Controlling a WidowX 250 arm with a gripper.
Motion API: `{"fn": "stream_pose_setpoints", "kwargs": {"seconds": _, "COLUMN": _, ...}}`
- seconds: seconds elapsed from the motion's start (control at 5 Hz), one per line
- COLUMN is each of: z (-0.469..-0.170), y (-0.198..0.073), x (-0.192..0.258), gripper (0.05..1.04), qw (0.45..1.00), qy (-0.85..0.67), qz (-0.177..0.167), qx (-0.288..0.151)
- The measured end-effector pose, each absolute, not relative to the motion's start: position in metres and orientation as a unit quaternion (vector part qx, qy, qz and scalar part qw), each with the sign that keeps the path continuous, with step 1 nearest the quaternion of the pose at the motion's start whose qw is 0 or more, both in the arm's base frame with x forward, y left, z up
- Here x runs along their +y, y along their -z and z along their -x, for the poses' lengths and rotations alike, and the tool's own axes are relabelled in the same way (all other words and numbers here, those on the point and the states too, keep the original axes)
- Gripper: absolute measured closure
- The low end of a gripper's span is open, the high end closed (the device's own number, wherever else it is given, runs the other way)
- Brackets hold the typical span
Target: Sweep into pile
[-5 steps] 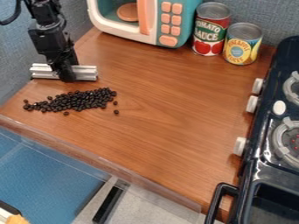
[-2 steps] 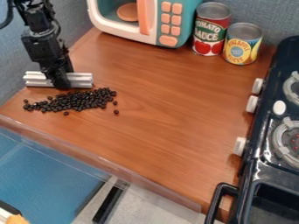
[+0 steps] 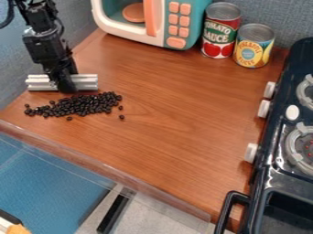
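Note:
The black gripper (image 3: 66, 87) hangs at the upper left of the work surface, shut on a silver ribbed metal bar (image 3: 87, 82) that sticks out on both sides of it. The bar lies crosswise, just behind a long, flat heap of small black beans (image 3: 83, 104). Toward its left end the heap thins out. A few beans lie loose at its right and front sides. The gripper's tip comes close to the heap's back edge; whether it touches any beans I cannot tell.
Behind stands a toy microwave (image 3: 177, 23), with a red can (image 3: 221, 31) and a yellow can (image 3: 254, 45) to its right. A dark toy stove (image 3: 269, 183) with white knobs runs along the right side. A clear low rim (image 3: 110, 169) borders the wooden counter's (image 3: 183, 123) front edge.
Over the last second the gripper and bar have come forward and slightly left, closer to the beans. The heap looks unchanged.

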State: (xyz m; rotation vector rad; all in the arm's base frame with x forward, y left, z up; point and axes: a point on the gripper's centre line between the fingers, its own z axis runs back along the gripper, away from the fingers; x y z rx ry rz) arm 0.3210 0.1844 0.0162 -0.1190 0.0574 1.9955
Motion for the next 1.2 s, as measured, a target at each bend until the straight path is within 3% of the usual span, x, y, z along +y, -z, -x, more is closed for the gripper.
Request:
{"fn": "stream_pose_setpoints", "kwargs": {"seconds": 0.6, "z": -0.341, "y": -0.038, "x": 0.187, "gripper": 0.695, "qw": 0.544, "qy": -0.836, "qz": 0.067, "qx": 0.013}}
{"fn": "stream_pose_setpoints", "kwargs": {"seconds": 1.2, "z": -0.339, "y": -0.026, "x": 0.194, "gripper": 0.695, "qw": 0.525, "qy": -0.849, "qz": 0.057, "qx": 0.015}}
